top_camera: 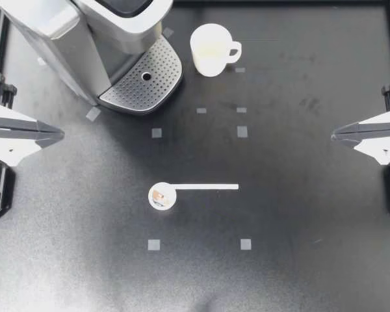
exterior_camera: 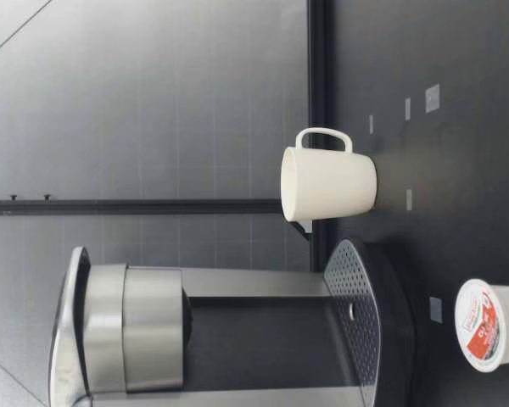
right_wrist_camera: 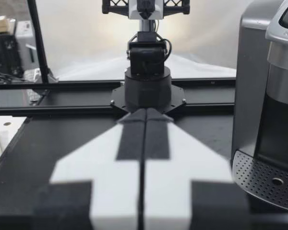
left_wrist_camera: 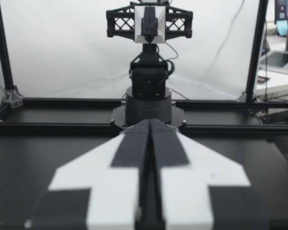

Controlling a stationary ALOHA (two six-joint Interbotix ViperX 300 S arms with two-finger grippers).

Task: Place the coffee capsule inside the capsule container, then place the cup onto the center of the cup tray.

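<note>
Near the tabletop's (top_camera: 299, 208) middle, the capsule (top_camera: 162, 196) stands lid-up, nearer my left pincer (top_camera: 60, 134) than my right pincer (top_camera: 334, 134). Both are clenched and empty. The cup (top_camera: 211, 50) stands beside the tray (top_camera: 133, 90).

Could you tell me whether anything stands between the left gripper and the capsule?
Nothing visible does: bare table lies between my left gripper and the coffee capsule; the coffee machine stands off that line.
</note>
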